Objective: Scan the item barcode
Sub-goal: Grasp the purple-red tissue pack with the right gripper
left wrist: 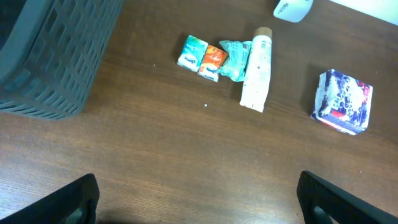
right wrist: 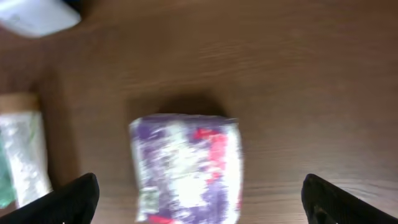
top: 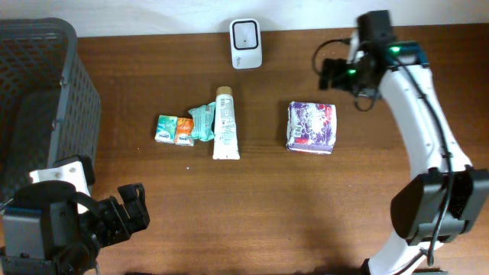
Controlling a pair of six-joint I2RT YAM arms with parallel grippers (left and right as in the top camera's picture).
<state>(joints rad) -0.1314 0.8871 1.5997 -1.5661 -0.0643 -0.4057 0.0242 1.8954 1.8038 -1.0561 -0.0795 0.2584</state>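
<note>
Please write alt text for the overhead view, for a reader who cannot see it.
A brown table holds small packets, a white tube and a purple packet, with a white scanner behind them. A grey basket stands at left. The left end effector and right end effector are open, empty.

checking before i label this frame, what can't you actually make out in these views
- Barcodes: none readable on the purple packet, tube or small packets in the overhead view; the print is too small.
- Purple packet's print: blurred in the right wrist view.
- Scanner: cut off by the top edge in both wrist views.
- Basket inside: too dark in the overhead view, and cut by the left edge.
</note>
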